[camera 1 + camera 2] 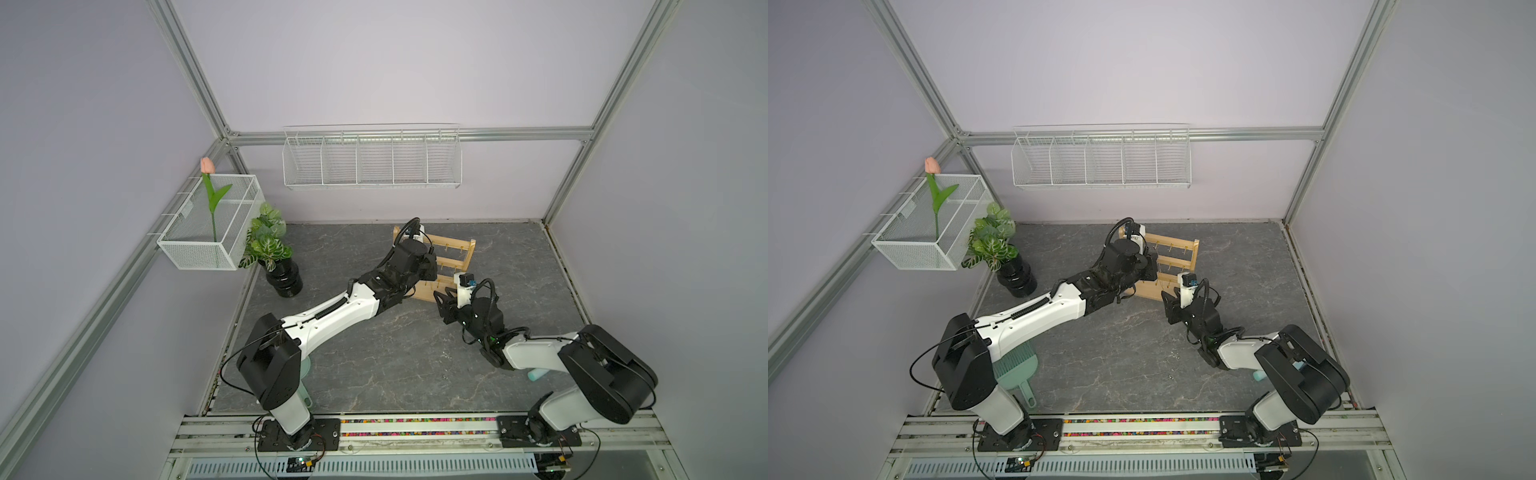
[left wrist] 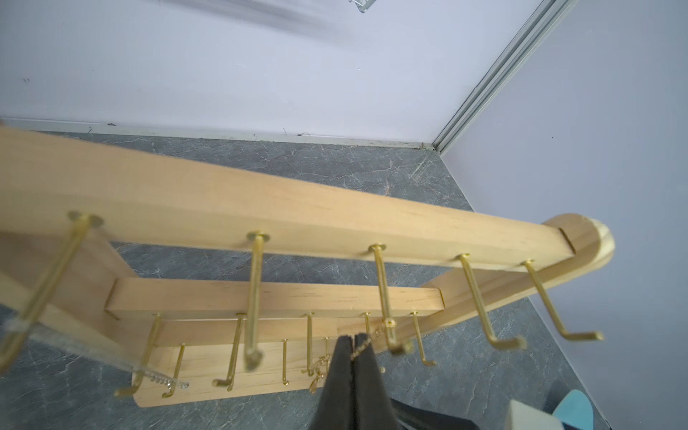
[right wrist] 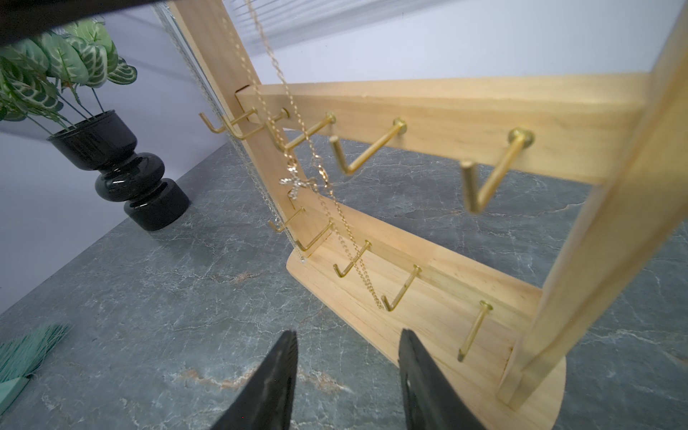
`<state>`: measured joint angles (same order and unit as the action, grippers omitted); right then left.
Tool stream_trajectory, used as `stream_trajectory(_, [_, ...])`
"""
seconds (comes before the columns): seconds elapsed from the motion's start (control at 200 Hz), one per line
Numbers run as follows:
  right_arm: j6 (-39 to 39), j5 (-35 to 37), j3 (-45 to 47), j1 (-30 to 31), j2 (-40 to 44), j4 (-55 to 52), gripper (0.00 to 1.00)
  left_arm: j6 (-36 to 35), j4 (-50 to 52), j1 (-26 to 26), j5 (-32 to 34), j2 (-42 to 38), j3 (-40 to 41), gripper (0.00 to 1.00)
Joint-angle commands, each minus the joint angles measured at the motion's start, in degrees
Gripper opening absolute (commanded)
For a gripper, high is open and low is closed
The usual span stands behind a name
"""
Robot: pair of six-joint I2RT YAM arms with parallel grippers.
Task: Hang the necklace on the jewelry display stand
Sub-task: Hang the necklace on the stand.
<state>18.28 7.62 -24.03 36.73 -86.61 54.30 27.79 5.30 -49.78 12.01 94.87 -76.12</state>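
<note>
**Necklace pinched in the left tool, dangling before the stand**

The jewelry display stand (image 1: 457, 248) stands upright toward the back of the grey marbled tabletop (image 1: 415, 365), its three rails studded with small gold hooks. The left arm reaches over it from above. In the left wrist view, the left tool (image 2: 353, 339) is closed tight on the thin gold chain of the necklace (image 2: 360, 349), right beside a hook on the top rail (image 2: 387, 298).

From the right wrist camera, the necklace (image 3: 298, 179) drops from above in two strands alongside the stand's post. Its small sparkly pendant hangs level with the middle rail, and the lower end of the chain reaches down by the bottom row of hooks. I can't tell whether it is caught on any hook.

The right tool (image 3: 348, 335) hovers low in front of the wooden base, its jaws apart and holding nothing. A leafy plant in a black vase (image 1: 286, 277) stands well off to the side.
</note>
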Motion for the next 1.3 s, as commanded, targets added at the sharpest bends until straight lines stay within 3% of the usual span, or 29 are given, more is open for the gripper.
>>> stream_trajectory(0.0, [1.1,-0.6,0.0,-0.4,-0.8,2.5,0.47,1.0,1.6,0.2,1.3,-1.7,1.2,0.0])
stream_trajectory(0.49, [1.1,-1.4,-0.8,-0.2,-0.4,1.4,0.48,2.2,5.4,0.2,6.3,-0.7,1.8,0.0])
stream_trajectory(0.935, [-0.5,-0.7,-1.8,0.9,-0.1,0.1,0.48,3.1,5.0,0.2,5.0,1.7,3.3,0.0])
stream_trajectory(1.295, [-0.2,0.1,-4.6,1.8,-3.0,1.3,0.49,3.9,6.1,0.3,4.7,-1.1,5.3,0.0])
